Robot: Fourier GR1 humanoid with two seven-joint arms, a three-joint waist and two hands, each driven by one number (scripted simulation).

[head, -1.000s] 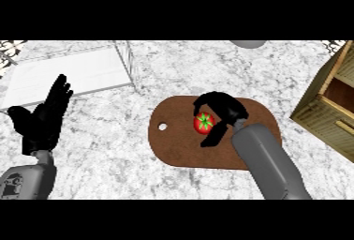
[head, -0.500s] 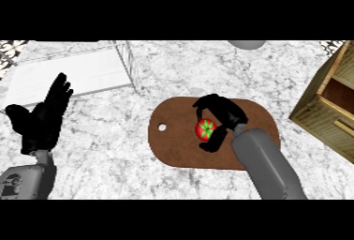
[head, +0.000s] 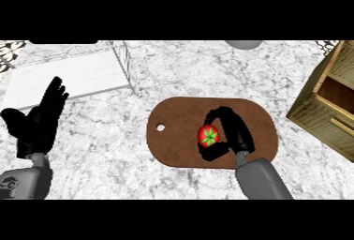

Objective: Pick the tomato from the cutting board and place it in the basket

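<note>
The tomato (head: 208, 135) is red and round with a green star-shaped stem cap facing up, and it sits on the brown oval cutting board (head: 180, 117) right of the board's small hole. The right hand (head: 232, 129) curls around it, fingers over the top, thumb below. The left hand (head: 40, 117) rests spread, fingers up, at the view's left. A wooden cabinet (head: 325, 105) stands at the right edge, apart from the board
</note>
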